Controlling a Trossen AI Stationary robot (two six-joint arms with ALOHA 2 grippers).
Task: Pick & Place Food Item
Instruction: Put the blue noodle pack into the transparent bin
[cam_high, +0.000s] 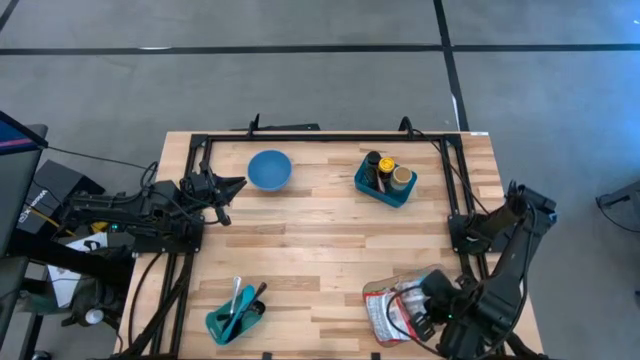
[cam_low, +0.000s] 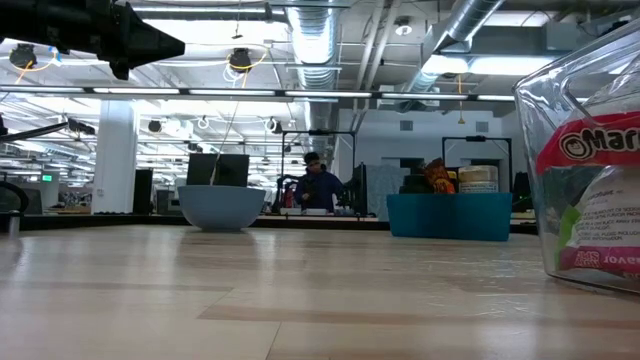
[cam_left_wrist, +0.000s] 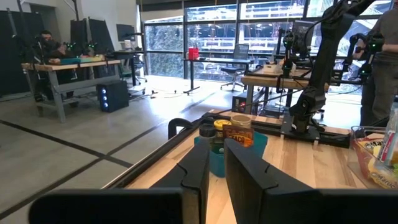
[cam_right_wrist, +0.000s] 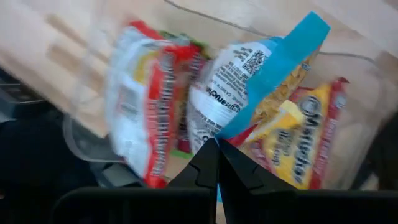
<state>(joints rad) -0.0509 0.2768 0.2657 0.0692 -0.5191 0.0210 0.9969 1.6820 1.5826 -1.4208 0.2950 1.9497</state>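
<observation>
Right gripper shut over the noodle packets; left arm waited by the blue bowl.

High view: the right gripper (cam_high: 432, 312) hung over the clear bin (cam_high: 378, 318) of packets at the table's (cam_high: 320, 240) near right corner, while the left gripper (cam_high: 228, 188) pointed at the blue bowl (cam_high: 269, 169); a teal jar bin (cam_high: 385, 179) and a teal utensil bin (cam_high: 235, 316) stood apart. Low view: the clear bin (cam_low: 590, 160) loomed on the right. Left wrist view: the left fingers (cam_left_wrist: 199, 168) stood nearly together, holding nothing. Right wrist view: the right fingers (cam_right_wrist: 205, 163) met tip to tip, empty, just before the blue-striped packet (cam_right_wrist: 249, 81).
</observation>
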